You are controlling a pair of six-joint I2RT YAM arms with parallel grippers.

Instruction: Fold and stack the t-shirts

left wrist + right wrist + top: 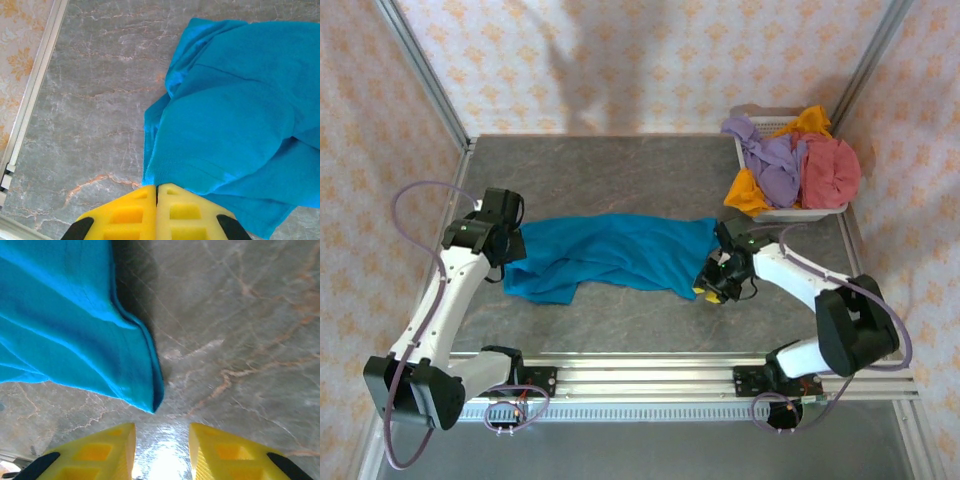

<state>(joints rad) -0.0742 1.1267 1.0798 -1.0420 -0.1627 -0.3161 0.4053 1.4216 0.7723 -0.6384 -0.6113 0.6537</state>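
The teal-blue t-shirt (610, 255) lies rumpled across the middle of the grey table (620, 170), stretched between the two arms. The left gripper (156, 187) is closed, empty, raised above the shirt's left end. The right gripper (162, 427) stands open just beside the shirt's right corner, its jaws apart over bare table. The other t-shirts (790, 165) sit heaped in the white basket (790, 213) at the far right.
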